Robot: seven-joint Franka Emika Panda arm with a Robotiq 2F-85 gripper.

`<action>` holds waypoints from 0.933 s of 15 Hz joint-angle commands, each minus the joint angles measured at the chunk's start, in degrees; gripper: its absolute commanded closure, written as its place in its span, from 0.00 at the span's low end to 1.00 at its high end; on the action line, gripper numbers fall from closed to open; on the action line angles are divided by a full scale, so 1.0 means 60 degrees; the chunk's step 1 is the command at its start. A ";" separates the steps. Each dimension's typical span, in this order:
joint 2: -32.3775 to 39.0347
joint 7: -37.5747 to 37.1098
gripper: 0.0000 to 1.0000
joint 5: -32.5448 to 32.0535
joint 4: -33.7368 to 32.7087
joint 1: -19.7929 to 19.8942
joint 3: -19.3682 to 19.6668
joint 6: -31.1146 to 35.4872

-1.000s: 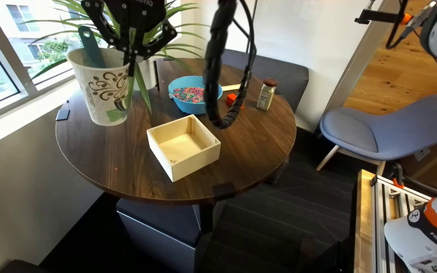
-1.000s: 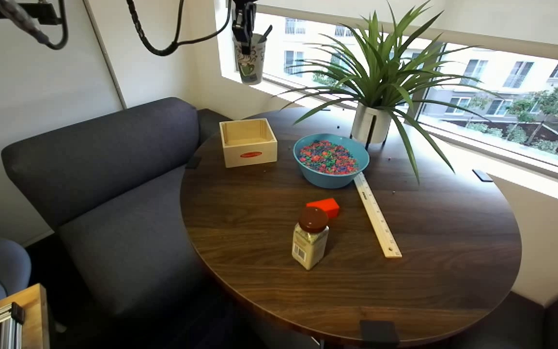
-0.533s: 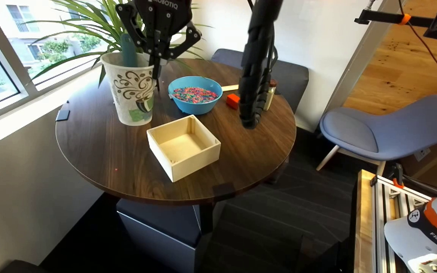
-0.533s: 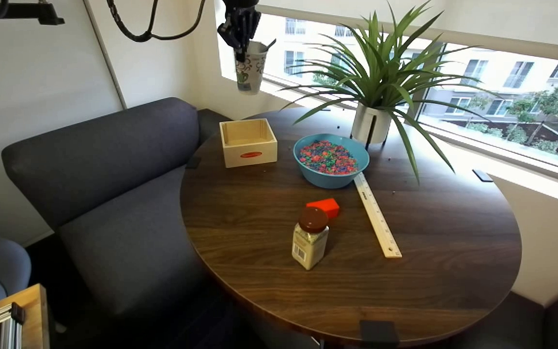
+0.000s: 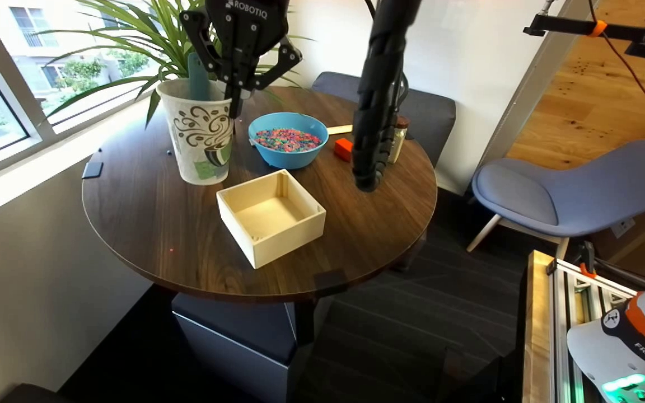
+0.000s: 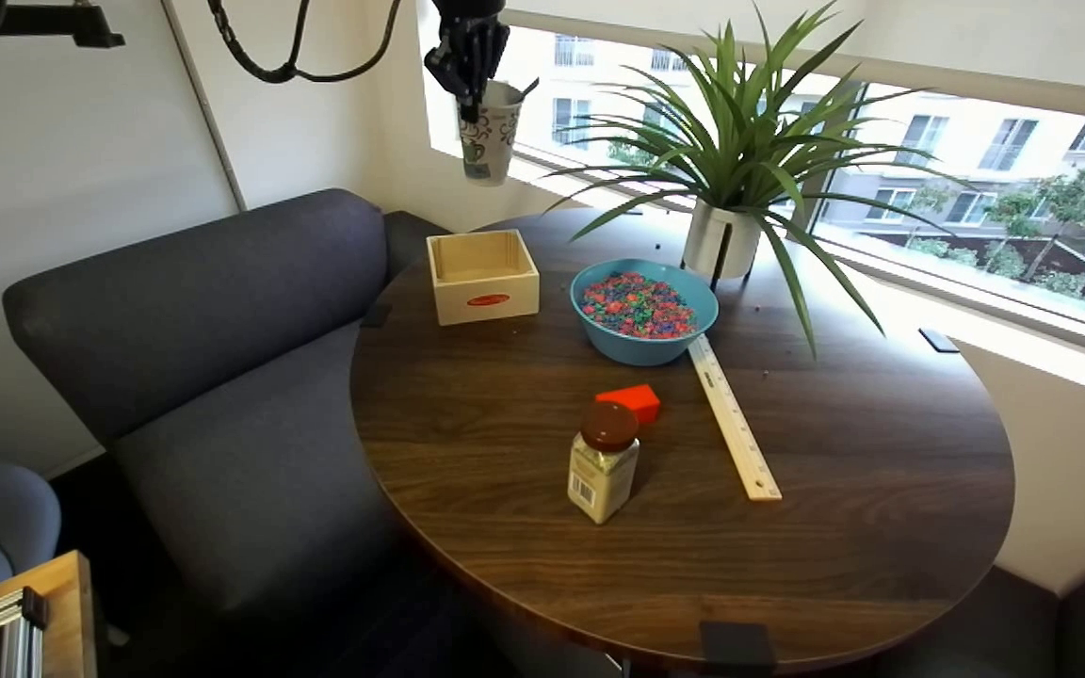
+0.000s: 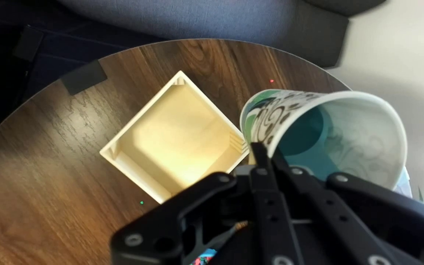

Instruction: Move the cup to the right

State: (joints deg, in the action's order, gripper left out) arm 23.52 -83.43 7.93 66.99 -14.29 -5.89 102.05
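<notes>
The cup (image 5: 202, 148) is white and tapered, with brown swirls and a green patch. A teal stick (image 5: 198, 78) pokes out of it. My gripper (image 7: 269, 154) is shut on the cup's rim wall, one fingertip inside and one outside. The cup also shows in the wrist view (image 7: 280, 112), mouth towards the camera, and in an exterior view (image 6: 491, 141). It hangs nearly upright in the air above the far side of the table there, beyond the wooden box (image 6: 486, 306). The gripper also shows in both exterior views (image 5: 234, 103) (image 6: 470, 111).
The open wooden box (image 5: 291, 240) stands on the round table (image 6: 882, 527). Near it are a blue bowl (image 6: 637, 350) of coloured bits, a potted plant (image 6: 740, 141), a red block (image 6: 635, 402), a capped bottle (image 6: 604, 476) and a ruler (image 6: 736, 424). Cable (image 5: 378, 106) hangs from the arm.
The held cup has moved right in an exterior view and down a little in an exterior view, mostly in the first half second. The grip is unchanged; the things on the table have not moved.
</notes>
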 commanded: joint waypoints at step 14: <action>-0.5005 0.1865 0.99 0.0213 0.7601 0.1258 0.0318 0.0763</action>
State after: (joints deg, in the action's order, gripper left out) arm -0.83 -68.52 4.80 101.49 -8.92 -4.36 101.56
